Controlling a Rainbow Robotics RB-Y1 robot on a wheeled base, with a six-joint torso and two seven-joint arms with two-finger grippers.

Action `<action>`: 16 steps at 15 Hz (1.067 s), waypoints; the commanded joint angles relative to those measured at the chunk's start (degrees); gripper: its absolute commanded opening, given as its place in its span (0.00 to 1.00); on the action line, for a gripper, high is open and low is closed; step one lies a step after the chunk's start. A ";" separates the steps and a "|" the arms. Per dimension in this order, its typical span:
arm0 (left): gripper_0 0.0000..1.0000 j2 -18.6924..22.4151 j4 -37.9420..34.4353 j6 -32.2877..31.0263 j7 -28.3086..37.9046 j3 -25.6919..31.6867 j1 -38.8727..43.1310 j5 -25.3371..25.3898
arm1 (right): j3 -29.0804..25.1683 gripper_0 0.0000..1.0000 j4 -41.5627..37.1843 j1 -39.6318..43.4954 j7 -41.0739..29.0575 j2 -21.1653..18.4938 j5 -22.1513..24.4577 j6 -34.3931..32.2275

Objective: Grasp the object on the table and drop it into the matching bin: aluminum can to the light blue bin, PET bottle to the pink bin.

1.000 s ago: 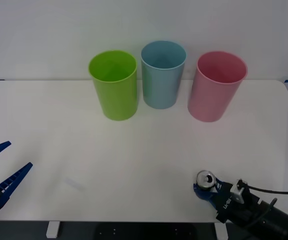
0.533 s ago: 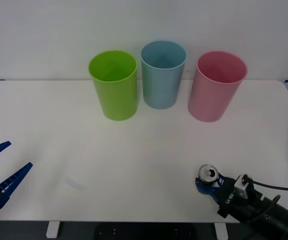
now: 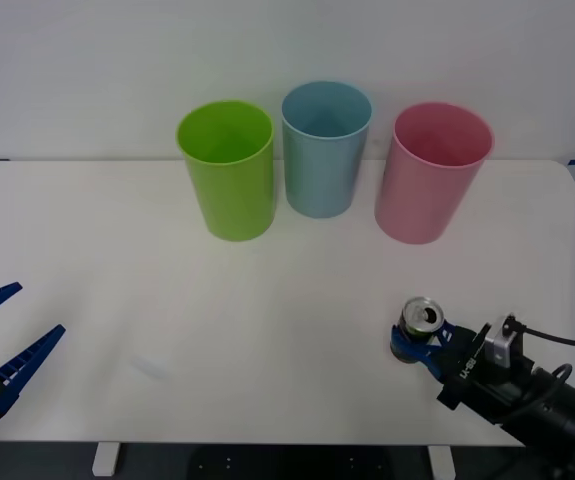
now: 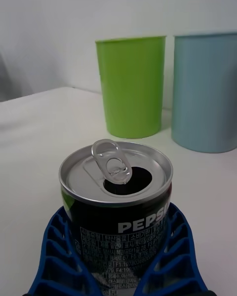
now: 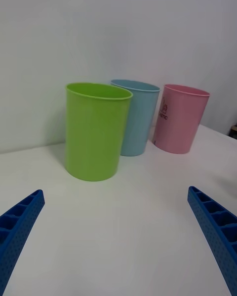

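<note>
Front view is showing the white table [image 3: 267,300] sitting against a plain pale wall, smooth and bare apart from three tall cups lined up along the far edge: a lime green bin [image 3: 227,170] on the left, the light blue bin [image 3: 325,148] in the middle, and the pink bin [image 3: 430,172] on the right.

The aluminum can [image 3: 422,322] is being held upright above the front right of the table, well apart from the bins. It's a small silver can with a dark and green label, and its pull-tab is sticking up over an already opened mouth. In the right wrist view the can [image 4: 116,197] is reading "PEPSI" in white letters, with blocks of tiny print underneath that I can't make out. There's also small dark writing on the pink bin [image 5: 179,118] in the left wrist view, too small to read.

The right gripper [image 3: 419,345] is clamping the can, its blue ribbed fingers [image 4: 57,256] hugging both sides of it. The left gripper [image 3: 2,340] is hanging out at the front left edge with its fingers spread wide, gripping nothing.
</note>
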 commanded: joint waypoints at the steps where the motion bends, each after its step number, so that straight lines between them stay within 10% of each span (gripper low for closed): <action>1: 1.00 0.00 0.00 0.00 0.00 0.00 0.00 0.00 | -0.59 0.00 -3.74 -0.01 -4.50 -0.52 0.08 0.51; 16: 1.00 0.00 0.00 0.00 0.00 0.00 0.00 0.00 | -1.03 0.00 -14.38 -8.36 -29.81 -5.53 0.78 4.91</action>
